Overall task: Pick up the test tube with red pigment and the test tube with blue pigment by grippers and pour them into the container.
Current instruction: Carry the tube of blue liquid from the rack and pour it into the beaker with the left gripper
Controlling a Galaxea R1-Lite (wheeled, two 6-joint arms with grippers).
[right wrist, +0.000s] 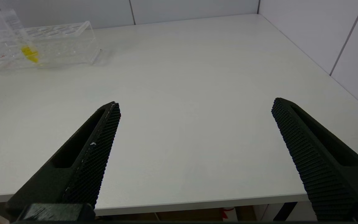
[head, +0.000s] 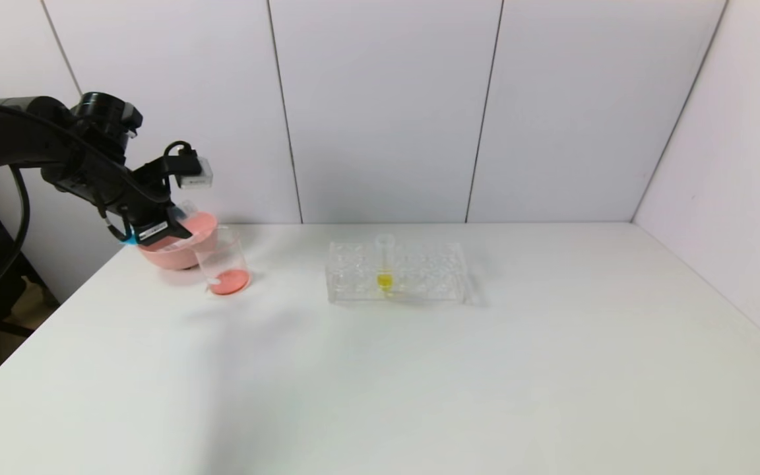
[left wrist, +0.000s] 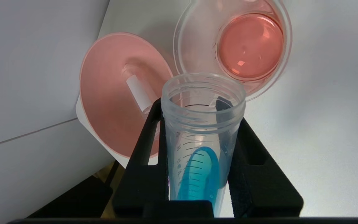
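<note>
Left gripper (left wrist: pixel 202 146) clamped on my blue tube (left wrist: pixel 201 146), held tilted beside the beaker (head: pixel 223 264) that holds red liquid; I judge its mouth sits off the rim, so tipping now could spill onto the table (head: pixel 419 369).

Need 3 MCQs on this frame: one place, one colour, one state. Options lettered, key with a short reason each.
1. Where is the beaker?
A. beside the pink bowl
B. inside the tube rack
C. at the table's right edge

2. What colour is the liquid in the tube standing in the rack?
A. green
B. yellow
C. red

3. What is the left gripper doing?
A. open, empty
B. shut on the blue-pigment test tube
C. shut on the beaker

Key: 1 A, they stand side by side; 2 B, yellow shows at its tip; 3 B, both fingers clamp the tube.
</note>
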